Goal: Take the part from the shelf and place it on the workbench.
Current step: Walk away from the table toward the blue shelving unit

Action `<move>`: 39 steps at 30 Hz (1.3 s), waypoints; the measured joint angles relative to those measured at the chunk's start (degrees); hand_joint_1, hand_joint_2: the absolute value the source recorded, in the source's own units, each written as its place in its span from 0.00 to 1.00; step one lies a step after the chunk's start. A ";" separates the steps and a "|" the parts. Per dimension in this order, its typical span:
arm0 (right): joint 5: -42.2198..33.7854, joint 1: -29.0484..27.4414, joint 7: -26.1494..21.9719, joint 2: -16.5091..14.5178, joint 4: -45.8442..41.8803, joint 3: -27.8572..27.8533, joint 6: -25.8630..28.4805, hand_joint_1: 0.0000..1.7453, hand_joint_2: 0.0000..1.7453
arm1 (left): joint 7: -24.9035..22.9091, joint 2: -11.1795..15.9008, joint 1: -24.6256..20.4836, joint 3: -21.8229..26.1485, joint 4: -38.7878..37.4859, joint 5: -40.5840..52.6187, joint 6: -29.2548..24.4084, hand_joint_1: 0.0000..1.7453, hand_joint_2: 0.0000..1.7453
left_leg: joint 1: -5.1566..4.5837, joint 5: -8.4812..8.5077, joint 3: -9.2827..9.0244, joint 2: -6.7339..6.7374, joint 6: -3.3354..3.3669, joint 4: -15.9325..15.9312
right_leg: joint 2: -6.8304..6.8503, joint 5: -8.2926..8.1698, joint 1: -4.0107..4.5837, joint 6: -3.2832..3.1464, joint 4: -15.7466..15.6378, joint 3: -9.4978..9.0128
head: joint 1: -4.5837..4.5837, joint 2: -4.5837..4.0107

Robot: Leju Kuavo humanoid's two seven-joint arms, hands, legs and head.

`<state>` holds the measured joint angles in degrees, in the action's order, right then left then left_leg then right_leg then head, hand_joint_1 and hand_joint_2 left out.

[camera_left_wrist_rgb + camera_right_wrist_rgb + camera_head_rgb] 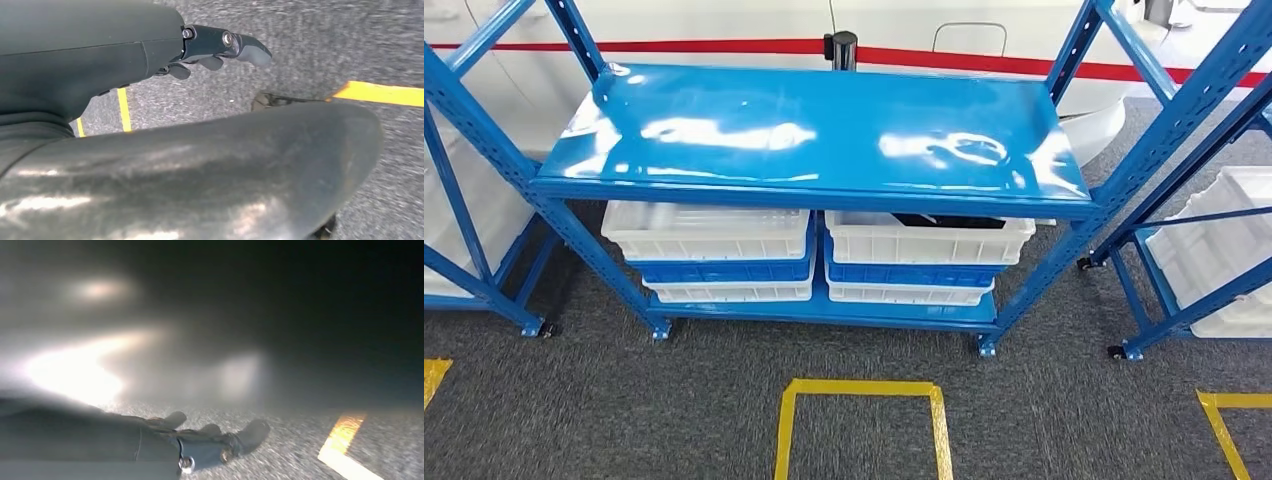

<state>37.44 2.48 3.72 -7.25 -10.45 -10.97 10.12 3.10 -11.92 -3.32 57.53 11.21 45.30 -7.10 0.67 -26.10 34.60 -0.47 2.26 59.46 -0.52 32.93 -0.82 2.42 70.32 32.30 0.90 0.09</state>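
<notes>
A blue shelf (814, 130) stood ahead with a bare glossy top, and beneath it sat two stacks of white and blue bins (709, 250); a dark part (949, 221) lay in the top white bin (929, 238) of the stack at about 3 o'clock from the other. The left hand (220, 47) hung over grey carpet (320, 50) near yellow tape (382, 93), fingers loosely apart and holding nothing. The right hand (215, 437) likewise hung above the carpet, fingers spread and empty, though that view was hazy.
</notes>
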 joint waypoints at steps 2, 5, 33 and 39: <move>-0.01 -0.04 0.00 0.01 0.00 -0.01 0.00 0.00 0.00 | -0.01 -0.01 -0.03 0.00 0.00 0.09 0.00 0.00 0.00 | 0.00 -1.36 -1.72 -0.25 0.13 -0.37 | 0.01 3.58 0.00 -0.56 4.01 4.97 | -0.07 0.00; -0.02 -0.50 0.03 0.04 0.00 -0.03 0.00 0.00 0.00 | -0.05 -0.02 0.06 0.00 0.00 0.17 0.01 0.00 0.00 | 0.02 -3.85 -5.02 -0.77 -0.11 -0.53 | 0.10 3.52 -0.08 0.04 -1.33 7.02 | -0.15 0.00; 0.67 -0.31 0.80 0.01 0.31 -0.19 -0.04 0.00 0.00 | -6.15 -0.08 0.05 -0.05 -0.08 1.99 -4.86 0.00 0.25 | -0.51 1.46 3.51 0.15 -1.32 2.77 | -0.35 2.06 0.35 -0.92 -8.97 -5.45 | 0.67 0.00; 1.27 -0.11 1.01 0.12 0.27 -0.26 0.94 0.00 0.00 | -8.15 -0.45 -0.39 -0.05 -0.05 2.36 -7.26 0.00 0.00 | -0.03 -0.56 -0.34 -0.63 -0.42 0.49 | 0.09 -1.33 0.02 1.83 -2.98 3.84 | 0.21 0.00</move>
<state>38.70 2.37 4.72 -7.13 -10.18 -11.23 11.06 -5.05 -12.37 -3.71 57.48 11.16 47.66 -14.37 0.64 -26.66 34.26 -1.09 1.84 59.95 -0.43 31.61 -0.80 4.25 67.35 36.14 1.12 0.09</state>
